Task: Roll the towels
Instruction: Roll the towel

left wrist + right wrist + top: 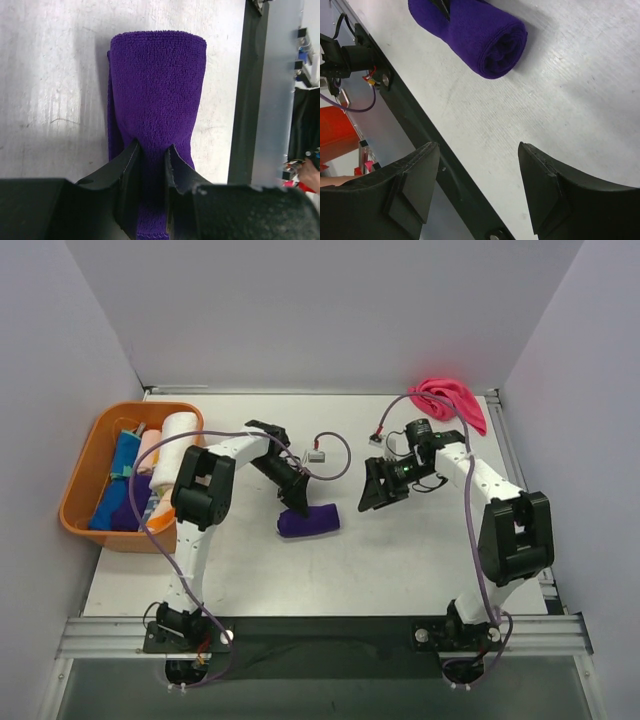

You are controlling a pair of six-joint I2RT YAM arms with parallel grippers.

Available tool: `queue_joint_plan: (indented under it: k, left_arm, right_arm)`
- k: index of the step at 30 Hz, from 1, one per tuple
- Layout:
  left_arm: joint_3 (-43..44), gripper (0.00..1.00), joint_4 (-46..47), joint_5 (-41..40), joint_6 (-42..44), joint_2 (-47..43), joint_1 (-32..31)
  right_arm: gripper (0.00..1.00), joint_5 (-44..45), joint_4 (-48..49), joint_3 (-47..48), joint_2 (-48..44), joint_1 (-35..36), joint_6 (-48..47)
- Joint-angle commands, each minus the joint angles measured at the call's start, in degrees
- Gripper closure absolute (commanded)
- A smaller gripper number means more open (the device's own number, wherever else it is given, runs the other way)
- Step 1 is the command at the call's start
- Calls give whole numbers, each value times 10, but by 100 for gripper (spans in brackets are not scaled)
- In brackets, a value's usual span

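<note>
Left wrist view: left gripper (152, 150), nearly closed, pinches the near end of the rolled purple towel (155, 85), which lies straight ahead of it. Right gripper (479, 150) gapes empty, apart from the roll. Risk: pulling by this thin pinch may unwind the roll.

Your top camera hangs high above the near edge of the table (400, 560) and looks down and forward, taking in the whole surface from far off. Your left wrist camera sits just behind the left hand (152, 147), facing along its fingers, so close that the rolled purple towel (157, 85) fills the middle of its view. Your right wrist camera looks out between the fingers of the right hand (477, 150), low over the table and farther back, meeting the same roll end-on. All three views share that roll and the table around it.
</note>
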Motion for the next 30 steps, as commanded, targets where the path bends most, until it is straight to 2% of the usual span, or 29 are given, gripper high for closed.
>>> queue_joint_plan:
  k: [1,12,26,30]
  left_arm:
    - [25,87,-4,-35,22,26,8]
    - [61,83,-23,6,-2,75,44]
    - [129,82,-94,22,22,126,52]
    - [138,82,-99,27,16,134,56]
  right_arm:
    - [36,1,72,3,17,27,44]
    - [40,6,208,-3,100,117,74]
    - [41,-7,421,-90,110,131,126]
    - [48,-11,456,-96,132,130,150]
